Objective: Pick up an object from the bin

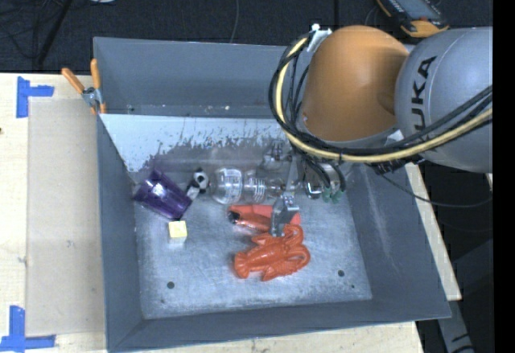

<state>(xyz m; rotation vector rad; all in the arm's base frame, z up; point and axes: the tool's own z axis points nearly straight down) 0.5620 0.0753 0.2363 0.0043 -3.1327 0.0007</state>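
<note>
Orange toy (272, 256), lobster-like, lies mid-bin (241, 94) toward the front. Red stick (251, 216) lies touching or just behind it. Gripper (283, 213) is low between the two, at the toy's top edge; can't tell if it is open or closed. To do it well, probably commit to one thing, likely the toy: centre on the thick body rather than the thin limbs, go straight down, squeeze firmly. Looks soft and may flop. Risk: snagging the stick too. Clear bottle (233, 182) is near behind; yellow cube (178, 231) and purple piece (163, 195) are well left.
</note>
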